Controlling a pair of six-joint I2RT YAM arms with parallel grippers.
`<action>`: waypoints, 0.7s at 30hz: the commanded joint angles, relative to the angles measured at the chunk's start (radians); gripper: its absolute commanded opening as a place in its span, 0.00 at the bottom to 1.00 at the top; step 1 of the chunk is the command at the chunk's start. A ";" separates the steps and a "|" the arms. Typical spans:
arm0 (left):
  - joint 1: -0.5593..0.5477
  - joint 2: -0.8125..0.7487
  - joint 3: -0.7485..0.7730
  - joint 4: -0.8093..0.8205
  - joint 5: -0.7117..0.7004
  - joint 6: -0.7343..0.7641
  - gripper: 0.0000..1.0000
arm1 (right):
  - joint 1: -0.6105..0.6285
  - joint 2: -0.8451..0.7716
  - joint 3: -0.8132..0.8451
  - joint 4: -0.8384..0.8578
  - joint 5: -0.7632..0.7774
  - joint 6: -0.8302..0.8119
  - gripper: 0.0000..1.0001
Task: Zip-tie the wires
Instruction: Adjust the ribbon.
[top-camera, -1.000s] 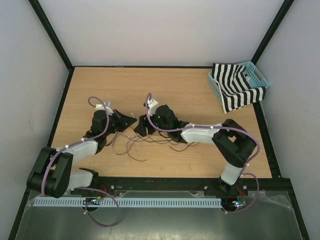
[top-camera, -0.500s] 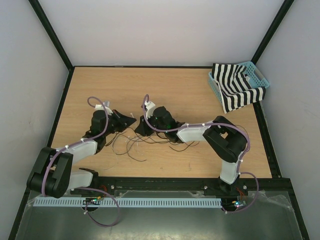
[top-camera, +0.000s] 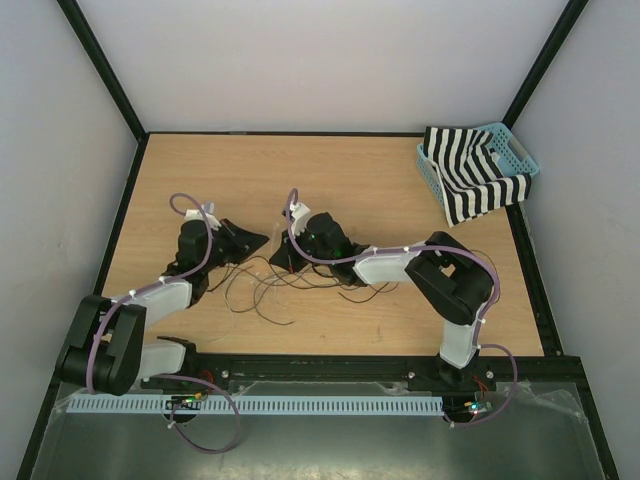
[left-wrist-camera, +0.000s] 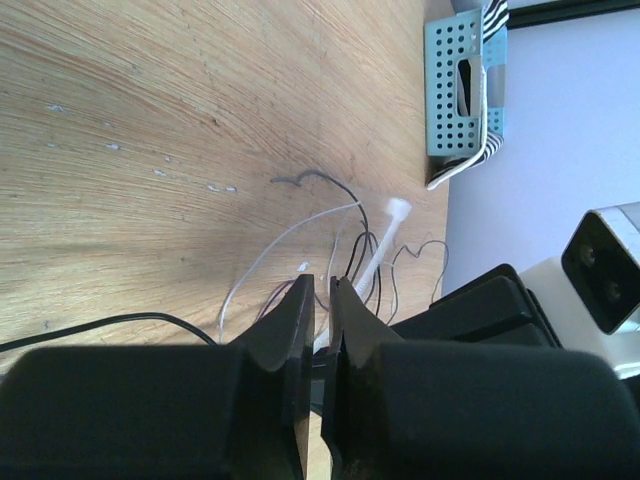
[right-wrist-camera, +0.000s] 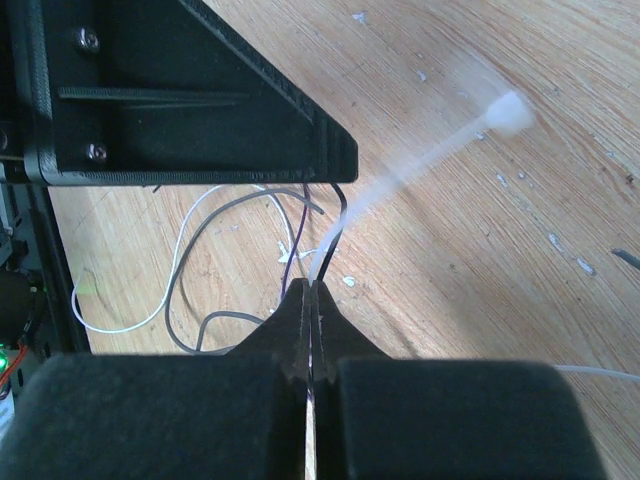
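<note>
Teal basket (top-camera: 522, 155) with striped cloth (top-camera: 470, 185) sits back right, well apart from the wires (top-camera: 290, 285): thin black and pale loops sprawled on the tabletop (top-camera: 350, 180) by both gripper tips. Right wrist view alone shows right gripper (right-wrist-camera: 310, 290) clamped on white zip tie (right-wrist-camera: 400, 180); left gripper (left-wrist-camera: 322, 292) jaws a slit apart, contents unclear.

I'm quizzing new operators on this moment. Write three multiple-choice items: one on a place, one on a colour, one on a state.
1. Where on the table does the teal basket stand? A. near left corner B. far right corner C. dead centre
2. What colour is the zip tie? A. white B. red C. green
3. How is the right tool? A. wide open B. half open, empty C. shut on the zip tie
Key: 1 B, it sits at the far right corner; 2 A, the tie looks white; 3 C, it pinches the tie.
</note>
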 joint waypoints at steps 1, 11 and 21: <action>0.020 -0.015 -0.002 0.034 0.028 0.031 0.15 | -0.007 0.010 0.019 -0.011 -0.020 -0.013 0.00; 0.081 0.009 -0.015 0.149 0.122 0.032 0.34 | -0.011 0.014 0.019 -0.035 -0.066 -0.076 0.00; 0.094 0.204 0.042 0.373 0.308 -0.007 0.30 | -0.016 0.020 0.030 -0.039 -0.100 -0.079 0.00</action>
